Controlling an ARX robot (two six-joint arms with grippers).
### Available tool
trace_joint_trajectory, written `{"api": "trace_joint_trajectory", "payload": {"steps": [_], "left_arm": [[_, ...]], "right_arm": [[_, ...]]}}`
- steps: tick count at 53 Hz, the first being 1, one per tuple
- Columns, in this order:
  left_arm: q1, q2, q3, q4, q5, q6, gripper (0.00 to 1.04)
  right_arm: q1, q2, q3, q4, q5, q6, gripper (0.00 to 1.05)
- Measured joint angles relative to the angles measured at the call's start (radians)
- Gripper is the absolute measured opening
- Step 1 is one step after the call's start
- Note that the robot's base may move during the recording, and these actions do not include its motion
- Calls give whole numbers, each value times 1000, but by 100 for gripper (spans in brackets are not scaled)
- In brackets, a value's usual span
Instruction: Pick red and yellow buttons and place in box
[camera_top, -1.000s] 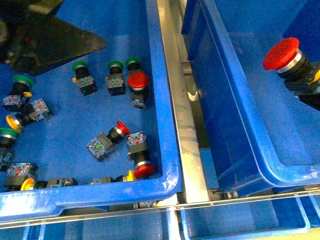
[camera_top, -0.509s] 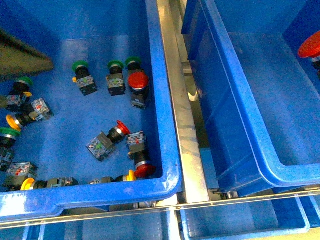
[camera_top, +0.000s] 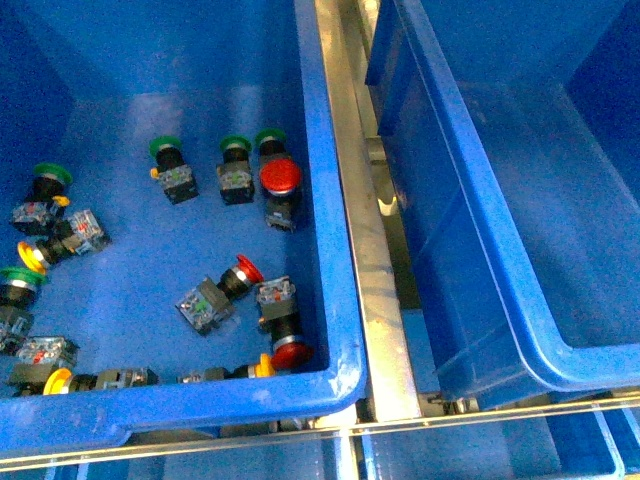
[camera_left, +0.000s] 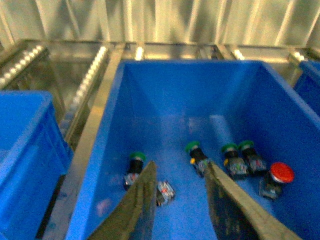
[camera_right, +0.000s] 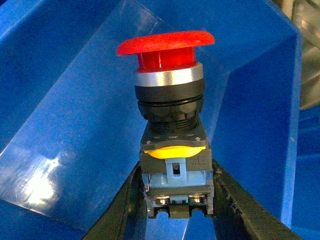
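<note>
Right end effector (camera_right: 176, 200): clenched on a red button (camera_right: 170, 107), fingers (camera_right: 127, 210) pinching the grey contact block from both sides. Cap up, silver collar and black body below it, yellow band on the block. Blue walls of the box (camera_right: 65, 115) behind it. Neither arm shows in the front view.

Left end effector (camera_left: 177, 200): released, fingers spread, nothing between them, hanging over the source bin (camera_left: 115, 100).

Front view: box (camera_top: 470, 250) at 3 o'clock, floor bare where visible. Source bin (camera_top: 325, 200) at 9 o'clock, a metal rail (camera_top: 375, 260) between the two.

In the source bin: three green buttons (camera_top: 236, 170) in a row near 12 o'clock, a big red cap (camera_top: 281, 177) just beside the rightmost. Two more red buttons (camera_top: 245, 268) toward 5 o'clock, one lying against the near wall. Yellow caps (camera_top: 29, 256) at 9 o'clock and along the near wall; more green ones (camera_top: 50, 177) at the 9 o'clock edge.
</note>
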Motion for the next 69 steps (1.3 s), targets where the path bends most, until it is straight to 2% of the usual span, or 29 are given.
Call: {"api": "trace_joint_trajectory", "payload": {"steps": [4, 7, 9, 14, 52, 57, 69], "left_arm": [[18, -42, 0, -43, 15, 3, 10], [55, -74, 0, -76, 80, 4, 2], [97, -98, 0, -98, 121, 10, 3], [132, -139, 0, -135, 124, 10, 2], [137, -345, 0, -337, 131, 11, 2], [137, -457, 0, -488, 131, 11, 2], [137, -507, 0, -518, 132, 13, 2]], "right_arm": [[-12, -20, 0, -13, -6, 4, 27], [-19, -34, 0, -19, -11, 7, 27], [-23, -42, -2, -21, -13, 10, 27], [-32, -61, -8, -29, -23, 18, 27], [-85, -168, -62, -80, -107, 86, 27], [-98, -166, -62, -82, -109, 86, 27], [-120, -166, -61, -83, -123, 89, 27]]}}
